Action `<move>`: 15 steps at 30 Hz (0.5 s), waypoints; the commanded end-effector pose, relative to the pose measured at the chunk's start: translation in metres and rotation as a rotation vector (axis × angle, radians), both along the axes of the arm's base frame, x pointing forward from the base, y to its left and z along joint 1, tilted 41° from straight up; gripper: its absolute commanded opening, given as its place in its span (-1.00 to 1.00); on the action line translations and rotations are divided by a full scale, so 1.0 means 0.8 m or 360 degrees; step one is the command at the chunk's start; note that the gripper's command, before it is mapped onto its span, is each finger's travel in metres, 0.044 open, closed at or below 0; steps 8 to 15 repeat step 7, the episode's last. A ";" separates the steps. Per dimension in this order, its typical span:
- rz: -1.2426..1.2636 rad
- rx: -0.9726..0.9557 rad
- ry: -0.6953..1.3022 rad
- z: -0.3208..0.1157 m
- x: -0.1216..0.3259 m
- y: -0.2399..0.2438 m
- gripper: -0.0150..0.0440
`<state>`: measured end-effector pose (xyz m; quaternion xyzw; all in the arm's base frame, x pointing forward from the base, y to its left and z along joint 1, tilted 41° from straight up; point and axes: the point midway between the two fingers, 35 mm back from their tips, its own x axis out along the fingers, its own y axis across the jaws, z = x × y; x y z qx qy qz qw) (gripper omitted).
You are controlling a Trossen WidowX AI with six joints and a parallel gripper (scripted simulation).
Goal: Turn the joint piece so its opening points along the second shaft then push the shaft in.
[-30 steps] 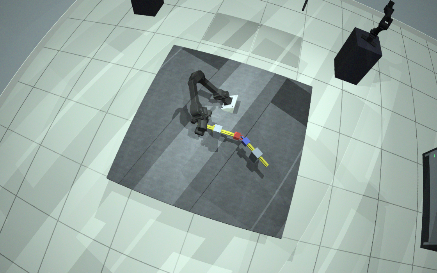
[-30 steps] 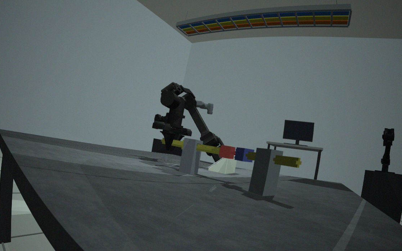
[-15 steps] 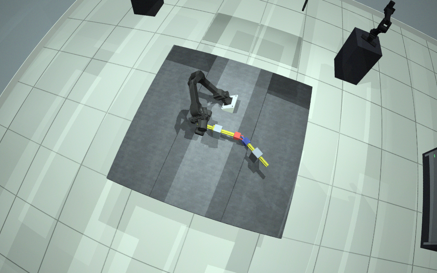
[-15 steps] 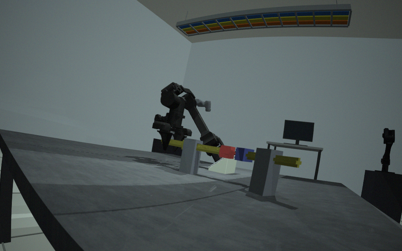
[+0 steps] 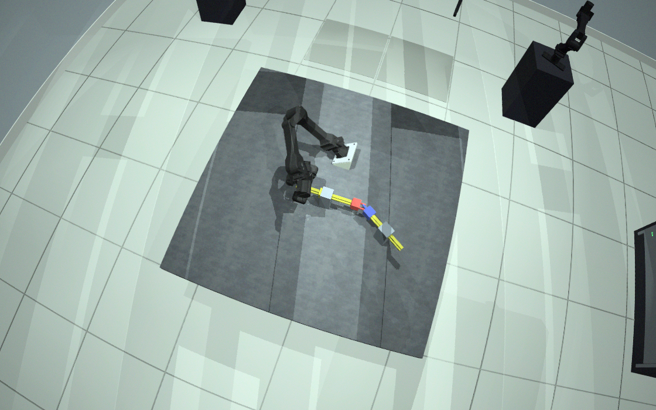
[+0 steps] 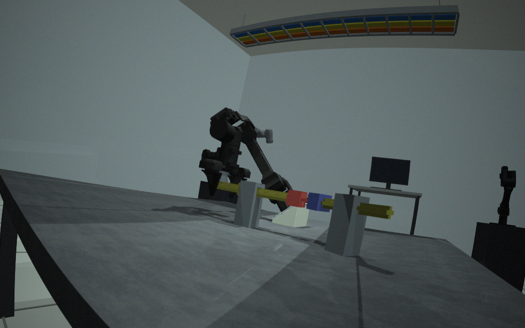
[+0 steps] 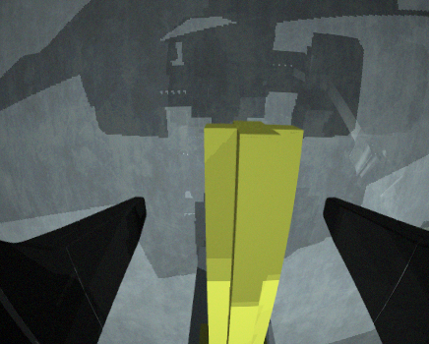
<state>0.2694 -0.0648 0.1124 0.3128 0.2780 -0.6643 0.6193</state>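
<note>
The red joint piece point(image 5: 355, 204) point(image 6: 296, 198) faces the second yellow shaft point(image 5: 341, 198) point(image 6: 272, 194) point(image 7: 261, 197), roughly in line with it. That shaft runs through the left grey block point(image 5: 326, 192) point(image 6: 247, 205) and its end meets the red piece; how deep it sits inside is hidden. The blue piece point(image 5: 369, 211) point(image 6: 317, 201) joins the red one to the fixed yellow shaft point(image 5: 397, 243) point(image 6: 374, 211) in the right grey block point(image 5: 386, 229) point(image 6: 343, 224). My gripper point(image 6: 220, 186) point(image 7: 236, 206) is open, its fingers apart on either side of the second shaft's outer part, with visible gaps in the wrist view.
The dark table point(image 5: 238, 239) point(image 6: 133, 252) carries both blocks. The white wedge-shaped arm base point(image 5: 343, 161) point(image 6: 295, 217) stands behind the shafts. My arm arches above the table at the left. Another arm on a black pedestal point(image 5: 536, 84) point(image 6: 500, 252) stands away from the table.
</note>
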 end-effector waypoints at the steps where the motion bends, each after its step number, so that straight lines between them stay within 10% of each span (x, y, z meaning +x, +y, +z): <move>1: 0.0001 0.0000 0.0000 0.000 0.000 0.000 1.00; 15: 0.0002 0.0005 -0.0001 0.028 0.001 0.024 1.00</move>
